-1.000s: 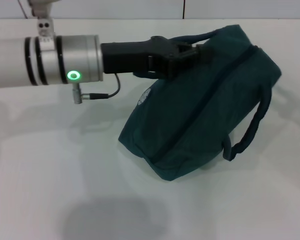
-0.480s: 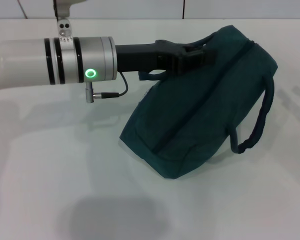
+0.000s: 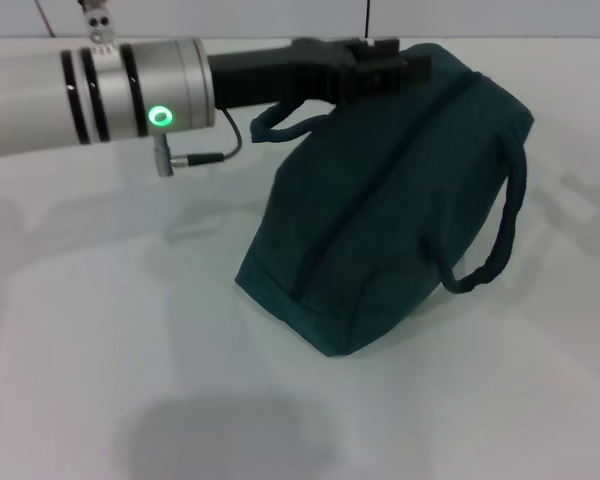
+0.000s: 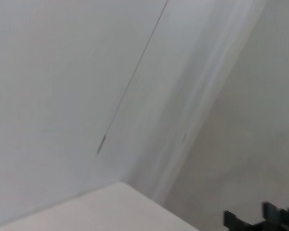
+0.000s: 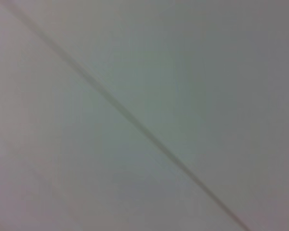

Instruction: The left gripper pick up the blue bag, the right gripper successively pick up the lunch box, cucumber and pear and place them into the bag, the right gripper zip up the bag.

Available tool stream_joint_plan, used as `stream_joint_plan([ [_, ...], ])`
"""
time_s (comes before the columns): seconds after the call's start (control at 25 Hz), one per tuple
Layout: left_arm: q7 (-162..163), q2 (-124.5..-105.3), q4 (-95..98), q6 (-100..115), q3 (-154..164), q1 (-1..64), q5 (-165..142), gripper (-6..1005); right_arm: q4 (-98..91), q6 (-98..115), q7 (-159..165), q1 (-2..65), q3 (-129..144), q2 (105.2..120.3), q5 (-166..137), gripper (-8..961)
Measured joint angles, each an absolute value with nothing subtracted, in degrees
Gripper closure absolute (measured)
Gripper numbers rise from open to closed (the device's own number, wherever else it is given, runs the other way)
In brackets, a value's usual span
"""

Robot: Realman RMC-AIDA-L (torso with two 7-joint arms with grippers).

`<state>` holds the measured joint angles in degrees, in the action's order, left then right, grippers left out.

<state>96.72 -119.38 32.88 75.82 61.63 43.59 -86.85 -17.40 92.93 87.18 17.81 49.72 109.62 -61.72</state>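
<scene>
The blue bag [image 3: 390,210] is a dark teal fabric bag tilted on the white table [image 3: 100,330], its near corner resting on the surface. My left gripper [image 3: 405,62] reaches in from the left and is opening at the bag's top edge. One handle [image 3: 500,230] hangs loose on the right side, another loops under the gripper. The zipper line runs along the bag's upper face. The lunch box, cucumber and pear are out of view. My right gripper is not in view; its wrist view shows only a plain surface with a seam.
The left arm's silver forearm [image 3: 110,95] with a green light spans the upper left of the head view. The table's far edge meets a white wall [image 3: 480,15] behind the bag.
My left gripper has moved away from me with the bag's top edge. The bag stands steeper now, and the right handle swung with it.
</scene>
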Motion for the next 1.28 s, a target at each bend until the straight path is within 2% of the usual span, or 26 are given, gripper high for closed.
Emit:
stream_joint_plan([
  [0.12,96.9,-119.34,36.5,75.9,61.6,42.2,-86.8,377,-19.5,96.4,84.3,18.0,49.6,109.55,-63.1,233],
  [0.2,97.9,-119.09,38.4,75.9,61.5,41.7,-86.7,337,-20.9,99.2,81.3,18.0,49.5,109.62,-63.3,233],
  [0.44,101.1,-116.94,42.5,78.3,61.0,41.6,-86.7,216,-26.5,105.1,78.2,19.8,50.0,109.51,-68.1,232],
  [0.48,100.8,-116.14,44.1,81.9,59.4,41.4,-86.6,196,-27.7,105.4,78.1,20.0,50.0,109.59,-69.3,230],
  [0.56,100.2,-115.76,45.2,85.2,58.0,41.2,-86.7,156,-29.9,105.9,77.4,20.5,50.0,109.92,-72.2,227],
  [0.68,98.6,-114.45,47.4,92.3,55.9,39.1,-86.9,138,-31.6,106.2,75.8,21.3,49.9,110.46,-76.1,222],
  [0.8,96.5,-113.91,48.9,97.5,55.2,36.2,-86.6,121,-32.6,107.0,73.0,22.2,50.1,111.13,-80.2,217],
  [1.04,87.9,-113.85,49.1,106.8,55.0,27.1,-87.6,121,-35.5,108.9,66.3,22.7,51.3,114.63,-88.4,182],
  [1.28,84.1,-114.52,48.0,109.4,55.4,20.2,-90.4,120,-33.7,107.9,64.3,23.7,55.3,115.13,-91.0,173],
])
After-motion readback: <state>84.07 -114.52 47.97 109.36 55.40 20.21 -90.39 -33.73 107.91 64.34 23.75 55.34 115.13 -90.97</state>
